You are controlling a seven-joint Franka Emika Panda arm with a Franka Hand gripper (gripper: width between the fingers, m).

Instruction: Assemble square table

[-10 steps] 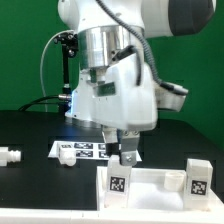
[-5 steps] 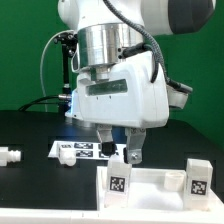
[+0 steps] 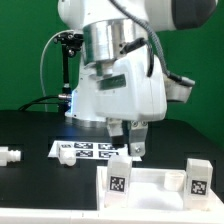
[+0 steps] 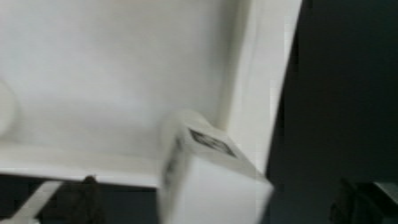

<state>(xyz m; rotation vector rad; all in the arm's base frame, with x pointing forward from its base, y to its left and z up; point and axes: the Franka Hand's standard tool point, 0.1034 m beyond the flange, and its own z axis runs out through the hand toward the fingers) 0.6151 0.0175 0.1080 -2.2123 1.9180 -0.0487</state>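
Hovering gripper (image 3: 126, 142) above tabletop (image 3: 155, 178)

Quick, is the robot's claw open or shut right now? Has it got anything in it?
The gripper: open, with nothing seen held between its fingers.

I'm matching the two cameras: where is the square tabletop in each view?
Exterior view: tabletop at the bottom edge, just below the open gripper.
Wrist view: tabletop fills most of the picture, against the dark table.
Shared landmark: a raised corner socket with a tag, probably the same one in both.
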